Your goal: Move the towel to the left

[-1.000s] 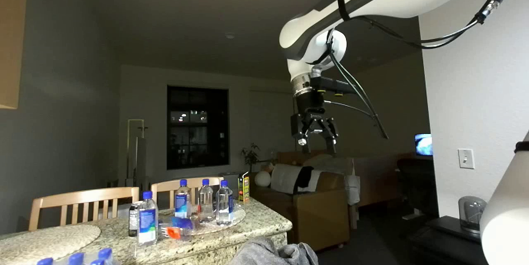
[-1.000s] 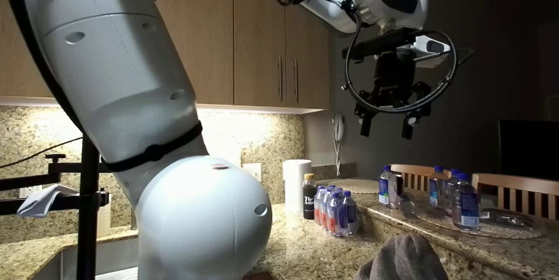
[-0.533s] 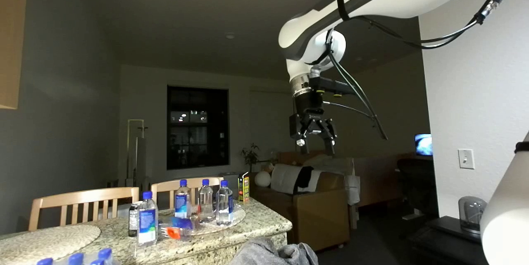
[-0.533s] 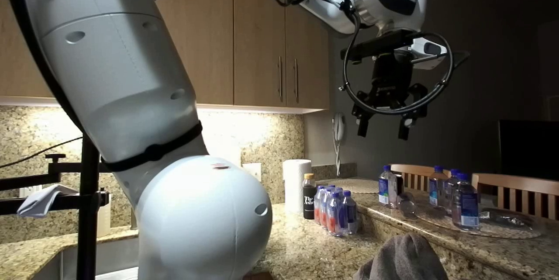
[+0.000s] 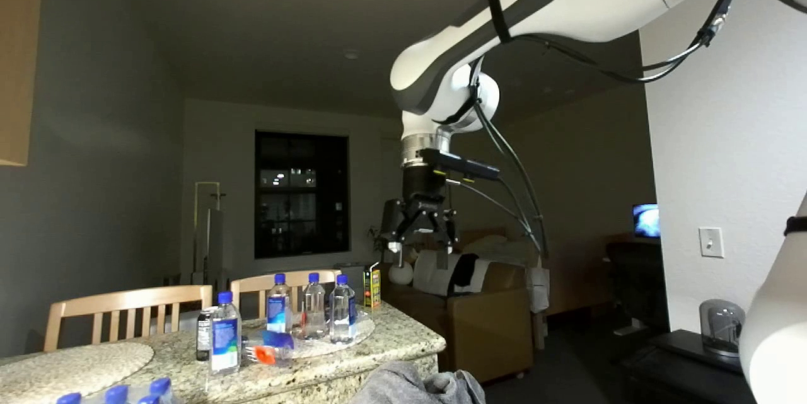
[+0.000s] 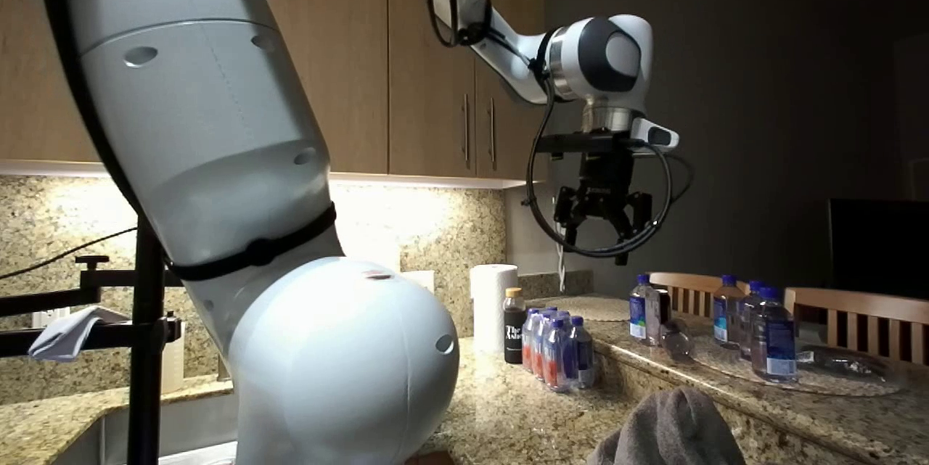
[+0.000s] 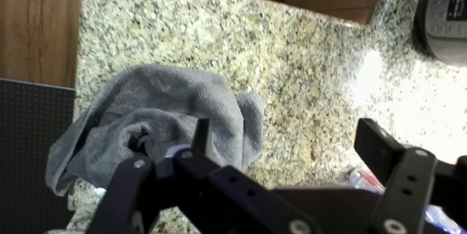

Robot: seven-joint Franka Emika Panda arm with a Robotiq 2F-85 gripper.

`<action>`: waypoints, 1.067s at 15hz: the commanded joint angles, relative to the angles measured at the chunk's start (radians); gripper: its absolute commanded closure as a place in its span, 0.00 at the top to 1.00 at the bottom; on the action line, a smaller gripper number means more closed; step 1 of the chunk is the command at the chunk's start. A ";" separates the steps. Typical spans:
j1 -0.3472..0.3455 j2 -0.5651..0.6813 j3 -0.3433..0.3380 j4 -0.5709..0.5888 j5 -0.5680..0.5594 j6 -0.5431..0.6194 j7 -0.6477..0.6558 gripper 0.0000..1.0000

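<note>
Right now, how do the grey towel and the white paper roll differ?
The towel is grey; the paper roll is white. The towel lies crumpled in loose folds, while the paper roll stands upright as a cylinder. Part of the towel reaches past the edge of the counter in the wrist view; the paper roll stands in front of the backsplash. Both rest on speckled granite.

The grey towel [image 7: 182,88] is soft, matt, napped cloth. The speckled counter [image 7: 292,66] is glossy, polished stone. The white arm [image 6: 345,367] looks like smooth, softly glossy plastic; the gripper [image 5: 421,258] is mostly matt black, its screw heads [image 7: 394,225] bright metal. The bottles [image 5: 225,336] are clear, shiny plastic. The cabinet doors [image 6: 432,117] and 2 chair backs [image 5: 129,299] are smooth wood, the handles [image 6: 465,131] metal, the roll [image 6: 492,316] matt paper, the placemat [image 5: 75,367] rough weave.
</note>
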 commanded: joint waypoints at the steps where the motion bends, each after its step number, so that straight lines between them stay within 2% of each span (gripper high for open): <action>1: 0.008 0.089 0.030 -0.032 0.021 0.247 0.039 1.00; 4: -0.004 0.232 0.034 -0.001 -0.027 0.422 0.045 1.00; 7: -0.010 0.362 0.018 0.037 -0.063 0.494 0.021 1.00; 12: -0.005 0.523 0.001 0.127 -0.103 0.489 -0.006 1.00; 16: -0.005 0.609 -0.016 0.187 -0.176 0.497 0.010 1.00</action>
